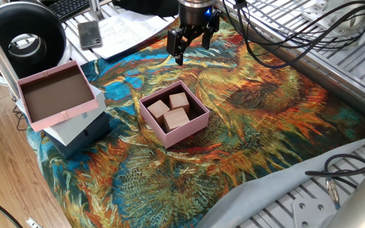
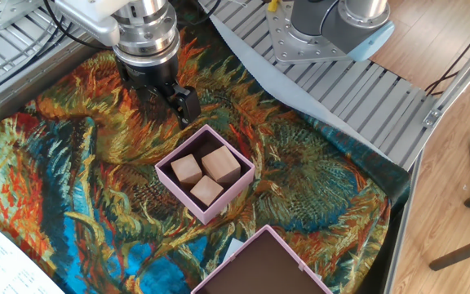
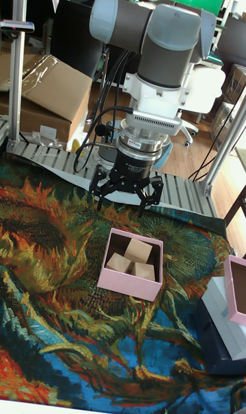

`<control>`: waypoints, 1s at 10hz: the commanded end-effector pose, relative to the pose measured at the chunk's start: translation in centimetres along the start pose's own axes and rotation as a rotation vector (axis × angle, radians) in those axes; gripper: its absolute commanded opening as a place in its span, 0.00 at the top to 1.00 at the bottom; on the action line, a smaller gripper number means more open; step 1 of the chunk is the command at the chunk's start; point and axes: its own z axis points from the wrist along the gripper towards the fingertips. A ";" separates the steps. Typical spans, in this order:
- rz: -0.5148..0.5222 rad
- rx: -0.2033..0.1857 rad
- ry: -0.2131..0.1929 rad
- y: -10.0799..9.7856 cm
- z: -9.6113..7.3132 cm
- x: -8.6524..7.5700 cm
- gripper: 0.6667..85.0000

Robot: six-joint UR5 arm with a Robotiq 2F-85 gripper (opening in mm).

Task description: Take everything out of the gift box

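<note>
Gift box [image 1: 184, 134] is sitting open side up near the middle of the surface [image 1: 334, 66], on the sunflower-print cloth [image 1: 258, 120]. We're counting three wooden cubes [image 1: 176, 118] inside it, all resting on the dark brown floor and packed close together. In the tall fixed view two are lying along the near wall and one is sitting behind them. Tops are roughly level with the box rim.

End effector [image 3: 126, 195] is hovering over the cloth on the far side of the box, toward the arm's base, pointing down. Fingers [image 3: 152, 197] are spread wide and gripping nothing. We're seeing clear space between it and the box, no contact.

Off to the side, a shallow pink tray [image 1: 65, 117] is resting on top of a white and navy box [image 1: 81, 134] at the cloth's edge, apart from the gift box. Beyond them a phone [image 1: 89, 33] and papers [image 1: 132, 25] are lying on the surface.
</note>
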 end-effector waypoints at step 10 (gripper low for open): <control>0.096 0.004 -0.046 3.2 2.0 -1.5 0.98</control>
